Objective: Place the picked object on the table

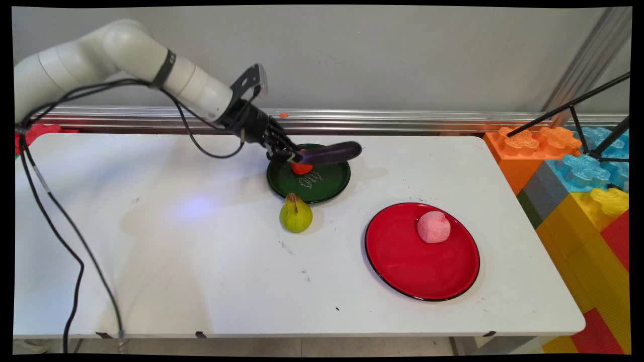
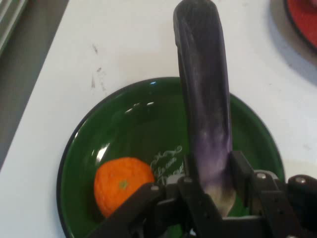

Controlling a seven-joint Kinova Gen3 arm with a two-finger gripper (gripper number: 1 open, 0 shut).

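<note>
My gripper (image 1: 293, 156) is shut on a dark purple eggplant (image 1: 329, 153), holding it by its stem end a little above the green plate (image 1: 329, 187). The eggplant sticks out to the right over the plate's far side. In the hand view the eggplant (image 2: 205, 104) runs up from between the fingers (image 2: 240, 171), over the green plate (image 2: 143, 124). An orange (image 2: 122, 184) lies on that plate, seen as an orange patch (image 1: 302, 168) just under the gripper in the main view.
A green pear (image 1: 296, 214) stands on the table just in front of the green plate. A red plate (image 1: 402, 264) with a pink round fruit (image 1: 433, 227) lies to the right. Large coloured blocks (image 1: 578, 186) and a black tripod (image 1: 588, 120) stand at the right edge.
</note>
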